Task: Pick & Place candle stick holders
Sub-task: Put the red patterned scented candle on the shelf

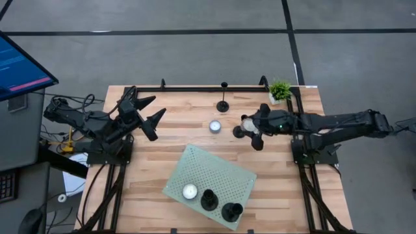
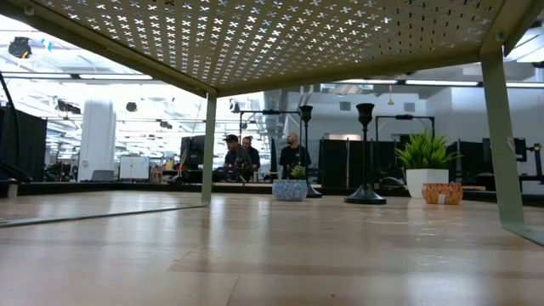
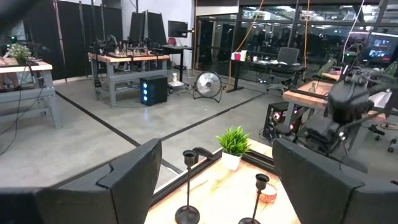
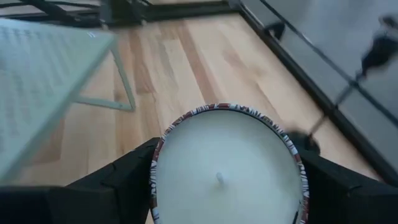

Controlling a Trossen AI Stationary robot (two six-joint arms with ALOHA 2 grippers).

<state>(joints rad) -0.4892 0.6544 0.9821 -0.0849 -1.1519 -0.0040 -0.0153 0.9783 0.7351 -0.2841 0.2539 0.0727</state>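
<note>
From above, the right gripper (image 1: 249,132) is closed around a round candle (image 1: 247,123) with a patterned rim, near the table's back right. One candle stick holder (image 1: 223,104) stands just beyond it toward the back rail; another one's base (image 1: 238,132) pokes out right beside its fingers. A white tealight (image 1: 215,126) sits a little to its left, and a potted plant (image 1: 280,91) stands behind it at the corner. Nearer the front, a perforated green stand (image 1: 224,170) carries two more holders (image 1: 208,199) (image 1: 232,211) and a second tealight (image 1: 189,191). The left gripper (image 1: 151,116) hangs spread wide, well to the left.

At table height, two holders (image 2: 365,151) (image 2: 306,144) rise beyond the stand's leg (image 2: 208,146), with the plant (image 2: 424,163) and people (image 2: 293,153) behind.

The left wrist shows both holders (image 3: 188,190) (image 3: 260,193) between its parted fingers (image 3: 134,180).

The right wrist shows the candle (image 4: 227,165) filling the gap between its fingers (image 4: 121,180).
</note>
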